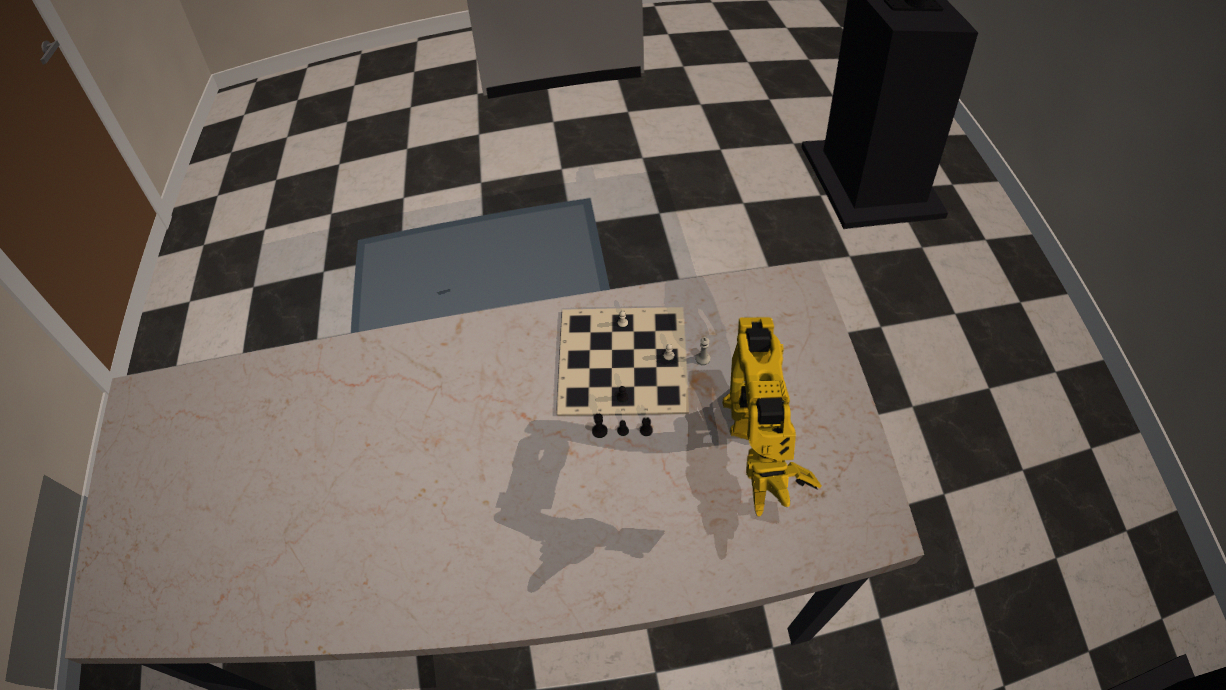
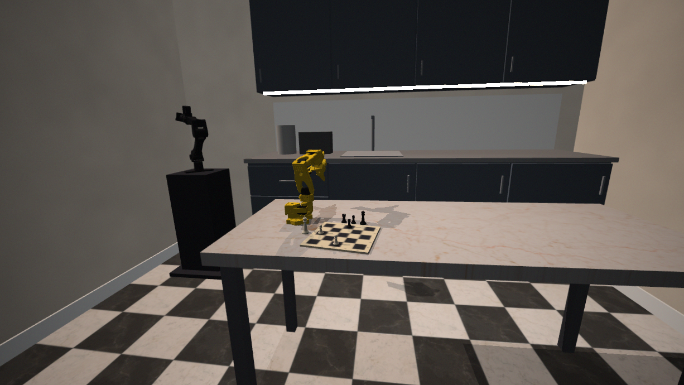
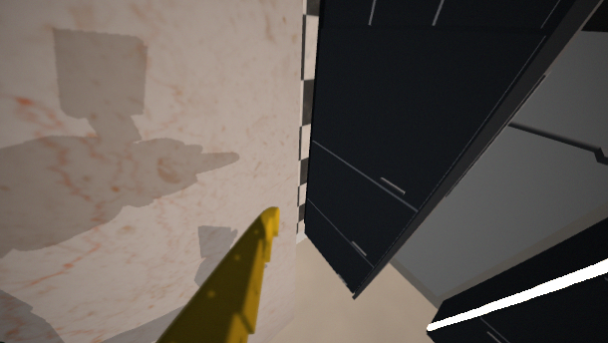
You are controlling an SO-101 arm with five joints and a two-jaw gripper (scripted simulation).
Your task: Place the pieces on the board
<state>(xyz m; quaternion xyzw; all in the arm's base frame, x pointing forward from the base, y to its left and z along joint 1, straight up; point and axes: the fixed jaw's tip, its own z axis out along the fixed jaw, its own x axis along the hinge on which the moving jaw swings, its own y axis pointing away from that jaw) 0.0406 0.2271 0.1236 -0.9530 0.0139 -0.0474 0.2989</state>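
The chessboard point(image 1: 622, 360) lies on the marble table, left of the yellow arm's base. Beside its near edge stand the black queen point(image 1: 598, 425), the black pawn point(image 1: 622, 427) and the black rook point(image 1: 646, 426), all upright. The white king point(image 1: 703, 349) stands upright between the board's right edge and the arm. On the board stand two white pieces point(image 1: 622, 320) point(image 1: 668, 352) and one black piece point(image 1: 622, 395). My gripper point(image 1: 787, 498) is open and empty, raised high above the table and well away from the pieces; it also shows in the exterior view point(image 2: 321, 169). The wrist view shows one yellow jaw point(image 3: 239, 279) and no piece.
A black pedestal point(image 1: 892, 111) with a camera arm stands on the floor beyond the table. Dark kitchen cabinets point(image 2: 430, 181) line the far wall. The table's edge point(image 1: 909, 548) is close to the gripper.
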